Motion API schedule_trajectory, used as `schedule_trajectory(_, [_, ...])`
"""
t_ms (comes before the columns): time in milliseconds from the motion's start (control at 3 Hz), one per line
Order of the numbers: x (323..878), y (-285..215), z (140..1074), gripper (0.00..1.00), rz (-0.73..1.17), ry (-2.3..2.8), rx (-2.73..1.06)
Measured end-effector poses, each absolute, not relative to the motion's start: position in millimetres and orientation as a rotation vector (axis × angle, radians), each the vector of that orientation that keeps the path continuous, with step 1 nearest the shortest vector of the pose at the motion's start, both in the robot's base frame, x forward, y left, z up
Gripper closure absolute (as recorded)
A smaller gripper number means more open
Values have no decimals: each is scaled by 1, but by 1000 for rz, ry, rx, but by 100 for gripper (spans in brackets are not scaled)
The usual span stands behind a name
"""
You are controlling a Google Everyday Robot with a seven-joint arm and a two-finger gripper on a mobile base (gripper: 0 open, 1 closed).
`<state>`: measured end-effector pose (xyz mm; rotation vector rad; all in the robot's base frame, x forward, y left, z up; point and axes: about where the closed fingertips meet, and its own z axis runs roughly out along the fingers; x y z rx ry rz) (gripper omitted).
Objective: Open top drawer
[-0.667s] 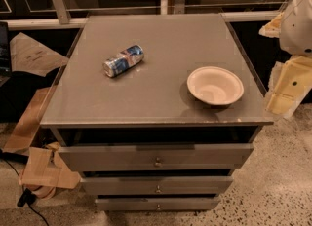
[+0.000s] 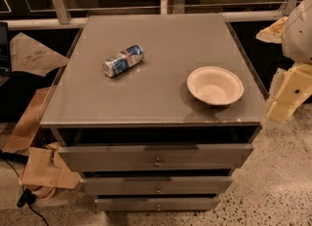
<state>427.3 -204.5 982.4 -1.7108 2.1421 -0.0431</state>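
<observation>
The top drawer (image 2: 156,156) is the widest grey front, just under the cabinet's top, with a small round metal knob (image 2: 157,161) at its centre. A dark gap shows between its upper edge and the tabletop. Two narrower grey drawer fronts (image 2: 157,185) sit below it, each with a like knob. My gripper (image 2: 288,94) shows as cream-coloured parts at the right edge of the camera view, beside the cabinet's right front corner. It is apart from the drawer and its knob.
On the grey cabinet top (image 2: 146,93) lie a toppled drink can (image 2: 123,60) at the left and a white paper bowl (image 2: 215,85) at the right. Brown cardboard pieces (image 2: 41,166) and a cable lie on the speckled floor to the left. A rail runs behind the cabinet.
</observation>
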Motion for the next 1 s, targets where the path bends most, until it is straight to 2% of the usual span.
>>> schedule_trajectory(1000, [368, -183, 977, 0, 246, 1956, -1415])
